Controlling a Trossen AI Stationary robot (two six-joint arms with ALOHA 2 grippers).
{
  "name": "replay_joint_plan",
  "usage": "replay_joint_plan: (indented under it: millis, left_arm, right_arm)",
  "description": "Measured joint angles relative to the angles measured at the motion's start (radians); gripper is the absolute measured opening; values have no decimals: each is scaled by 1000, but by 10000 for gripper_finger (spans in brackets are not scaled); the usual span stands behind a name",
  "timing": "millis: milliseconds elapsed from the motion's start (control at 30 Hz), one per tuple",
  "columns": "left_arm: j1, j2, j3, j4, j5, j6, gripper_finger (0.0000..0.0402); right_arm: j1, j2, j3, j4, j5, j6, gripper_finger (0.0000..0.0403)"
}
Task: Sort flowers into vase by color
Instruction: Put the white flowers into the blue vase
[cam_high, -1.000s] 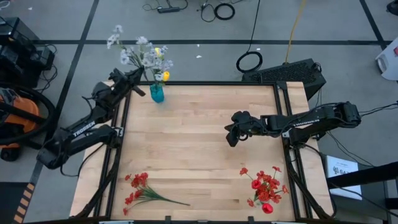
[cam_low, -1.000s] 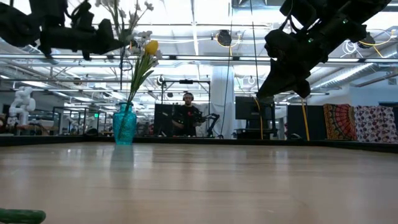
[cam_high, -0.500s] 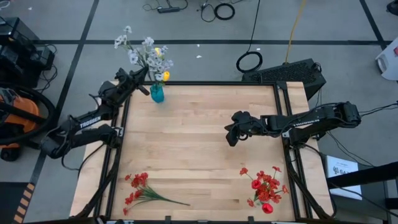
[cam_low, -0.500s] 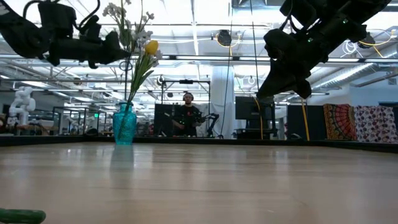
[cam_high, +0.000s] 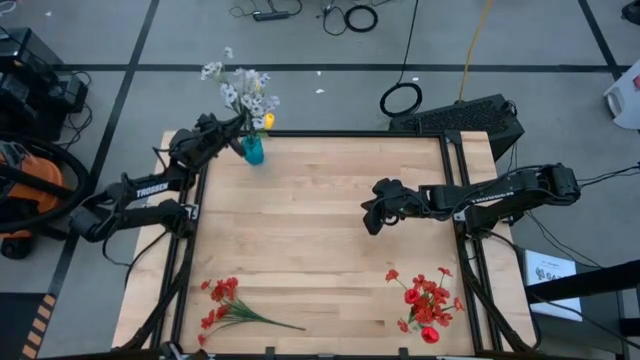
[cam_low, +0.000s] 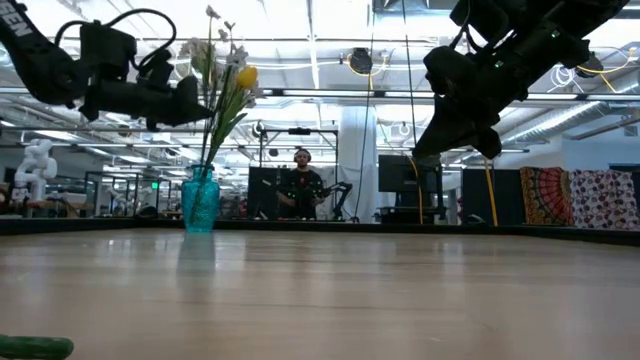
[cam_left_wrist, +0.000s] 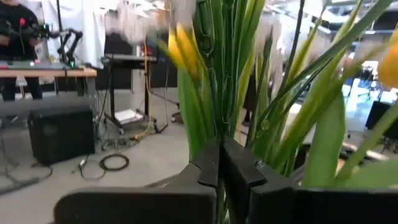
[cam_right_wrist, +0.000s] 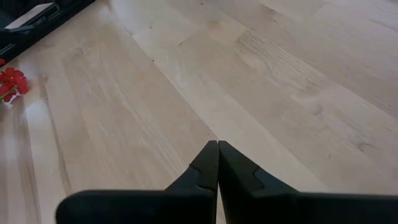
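The teal vase (cam_high: 252, 151) (cam_low: 200, 200) stands at the table's far-left corner with yellow tulips (cam_high: 266, 121) (cam_low: 243, 76) and white blossoms (cam_high: 250, 95) rising from its mouth. My left gripper (cam_high: 232, 136) (cam_low: 198, 103) (cam_left_wrist: 219, 155) is just left of these stems, above the vase, shut on a white-blossom sprig (cam_high: 216, 70) (cam_low: 212, 14). My right gripper (cam_high: 371, 226) (cam_right_wrist: 218, 146) hovers shut over the table's middle right and holds nothing. A red clustered spray (cam_high: 222, 305) lies flat near the near-left corner. Red tulips (cam_high: 427, 301) lie near the near-right corner. My left gripper pinches the sprig's thin green stem (cam_left_wrist: 217, 127) between its two fingers. The fingers come in about level from the table's left and lie across the stem. The sprig stands nearly upright with its blossoms above the fingers. Its lower end points down at the vase's mouth; I cannot tell whether it is inside.
Bare wood fills the table's middle between the vase and the red flowers. Black frame rails (cam_high: 330, 133) run along the table's edges. A person (cam_low: 302, 185) stands at another table far behind this one.
My left gripper has moved toward the table's right and down, closer to the vase, staying shut on the sprig. The sprig has swung with it from left of the vase to nearly upright over it, among the other stems. My right arm has kept still.
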Motion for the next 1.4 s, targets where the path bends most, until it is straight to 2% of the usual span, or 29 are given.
replay_joint_plan:
  millis: [367, 500, 833, 1033, 1133, 1267, 1400]
  left_arm:
    - [-3, 2, -102, -6, 0, -10, 12]
    - [-15, 2, -104, -10, 0, -10, 20]
    - [-28, 2, -104, -113, 10, -9, 24]
    - [-28, 1, -104, -116, 30, -2, 26]
    - [-28, 1, -104, -116, 37, -12, 37]
    - [-28, 1, -104, -117, 40, -106, 59]
    - [-28, 1, -104, -117, 36, -107, 64]
  right_arm:
    - [0, 0, 0, 0, 27, -1, 0]
    - [0, 0, 0, 0, 56, -3, 0]
    - [0, 0, 0, 0, 53, 33, 0]
    - [0, 0, 0, 0, 52, 66, 0]
    - [0, 0, 0, 0, 52, 68, 0]
    - [0, 0, 0, 0, 52, 90, 0]
    - [0, 0, 0, 0, 52, 93, 0]
